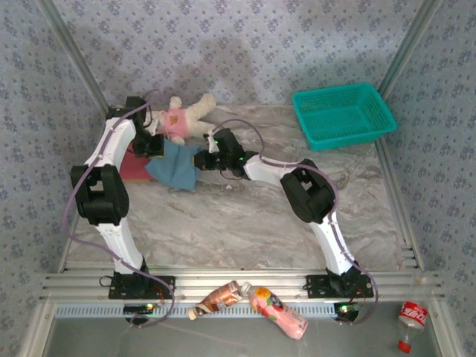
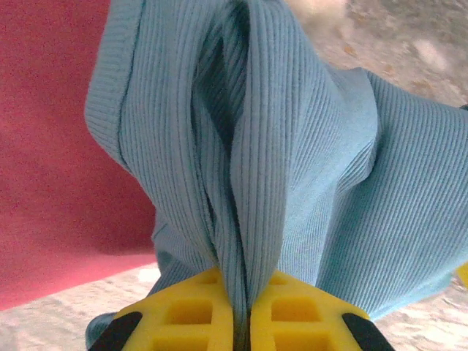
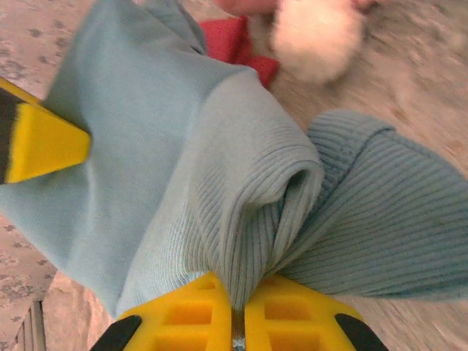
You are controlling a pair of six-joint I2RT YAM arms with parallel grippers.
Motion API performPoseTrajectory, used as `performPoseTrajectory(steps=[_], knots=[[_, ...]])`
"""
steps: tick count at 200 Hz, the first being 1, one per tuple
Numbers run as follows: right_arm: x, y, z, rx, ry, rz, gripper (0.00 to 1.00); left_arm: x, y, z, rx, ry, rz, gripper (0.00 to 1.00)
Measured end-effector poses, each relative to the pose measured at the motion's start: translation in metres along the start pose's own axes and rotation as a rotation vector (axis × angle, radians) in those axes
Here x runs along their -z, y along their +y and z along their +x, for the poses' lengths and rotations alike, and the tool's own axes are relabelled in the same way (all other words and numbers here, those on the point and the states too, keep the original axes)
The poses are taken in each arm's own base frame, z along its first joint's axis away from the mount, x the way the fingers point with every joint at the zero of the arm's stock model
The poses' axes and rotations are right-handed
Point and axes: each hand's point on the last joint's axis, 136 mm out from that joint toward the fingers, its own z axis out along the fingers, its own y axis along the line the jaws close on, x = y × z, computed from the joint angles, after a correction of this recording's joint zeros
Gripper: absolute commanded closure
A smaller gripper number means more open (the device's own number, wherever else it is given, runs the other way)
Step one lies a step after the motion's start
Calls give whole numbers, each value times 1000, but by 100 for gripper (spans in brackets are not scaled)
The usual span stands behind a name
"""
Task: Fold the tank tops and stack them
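Back left: crowded; the plush doll [image 1: 182,117] lay just behind the blue tank top [image 1: 175,169], and the red tank top [image 1: 131,168] lay flat at its left.
Between arms: the blue tank top hung bunched from the left gripper [image 2: 241,296] and the right gripper [image 3: 235,296], both clamped on it, closing that gap.
Back right: the teal basket [image 1: 343,114] occupied the corner, well apart from the cloth.
Centre and front: bare table [image 1: 223,223], open to either arm.
Front ledge: three bottles [image 1: 279,312] lay by the arm bases.

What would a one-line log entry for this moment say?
left gripper: shut on blue tank top | right gripper: shut on blue tank top | red tank top: lying on table
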Motion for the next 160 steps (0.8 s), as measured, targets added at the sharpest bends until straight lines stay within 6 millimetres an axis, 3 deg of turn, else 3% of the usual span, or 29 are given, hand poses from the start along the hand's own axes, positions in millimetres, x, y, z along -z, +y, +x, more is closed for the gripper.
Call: performPoseTrajectory(steps=[43, 88, 140, 160], knots=[[-36, 23, -15, 94, -44, -73, 90, 20, 20, -22, -26, -81, -73, 100], [-47, 36, -36, 164, -113, -103, 91, 57, 31, -55, -52, -210, -135, 100], [-50, 47, -50, 202, -168, -120, 91, 68, 44, -59, -76, -235, -216, 100], [-57, 50, -48, 213, -172, -126, 90, 65, 55, -50, -60, -219, -252, 100]])
